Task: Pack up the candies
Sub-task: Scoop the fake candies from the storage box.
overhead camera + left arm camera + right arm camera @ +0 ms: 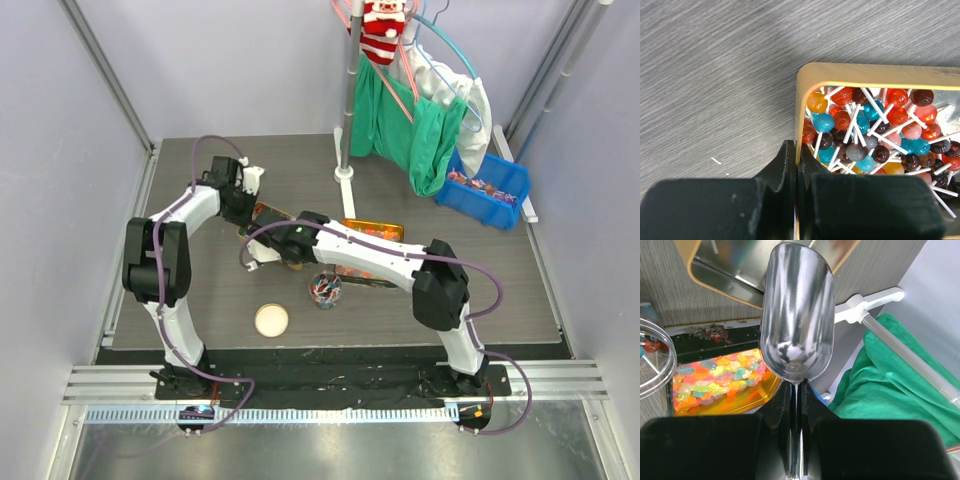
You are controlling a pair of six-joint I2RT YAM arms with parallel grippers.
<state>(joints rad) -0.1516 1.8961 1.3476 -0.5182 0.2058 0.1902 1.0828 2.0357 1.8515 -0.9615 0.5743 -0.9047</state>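
Observation:
The candies point(482, 186), small red, blue and white wrapped sweets, fill a blue bin point(508, 172) at the back right, far from both grippers. My left gripper point(797, 150) is shut on the rim of a gold tray point(865, 70) full of lollipops point(860, 135); from above it point(252, 208) sits left of centre. My right gripper point(801, 385) is shut on the handle of a metal scoop point(797, 310), whose bowl is empty. It point(278, 252) hovers beside the gold tray. A clear jar point(325, 288) with colourful sweets stands in front of it.
An orange tray point(740, 401) of jelly pieces point(375, 231) lies mid-table. A round lid point(271, 320) rests near the front edge. A rack pole point(345, 120) with green cloth point(420, 135) stands at the back, next to the bin.

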